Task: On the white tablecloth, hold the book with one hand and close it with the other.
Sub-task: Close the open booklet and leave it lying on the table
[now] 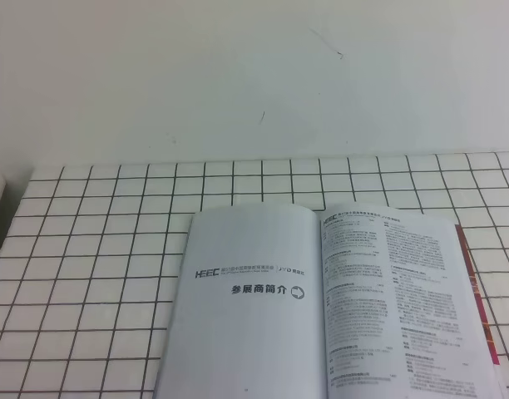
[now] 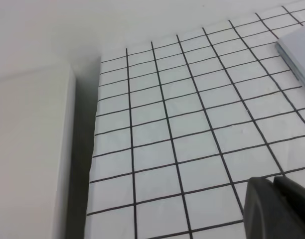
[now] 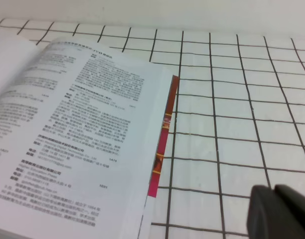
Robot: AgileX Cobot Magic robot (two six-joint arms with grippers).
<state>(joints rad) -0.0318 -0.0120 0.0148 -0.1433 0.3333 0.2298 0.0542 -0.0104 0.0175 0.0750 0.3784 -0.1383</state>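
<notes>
White gridded cloth, the white tablecloth [image 1: 96, 274]: covers your whole work surface, slightly wrinkled, black lines in squares.

Item, the book [image 1: 321, 307]: lies open and flat on the cloth, low and right of centre in the high view, spine running away from you towards the far wall. Left page carries a heading; right page is dense print, with a red strip of cover showing along its outer edge.

Item, right gripper [image 3: 282, 211]: only a dark tip shows at the bottom corner of its wrist view. The book's right page lies just to its left, near; you would judge this the nearer arm. Whether its jaws are parted, you cannot tell.

Item, left gripper [image 2: 277, 206]: dark tip only, over bare cloth. The book is a corner far off to its right, well apart. Jaw state cannot be told either.
</notes>
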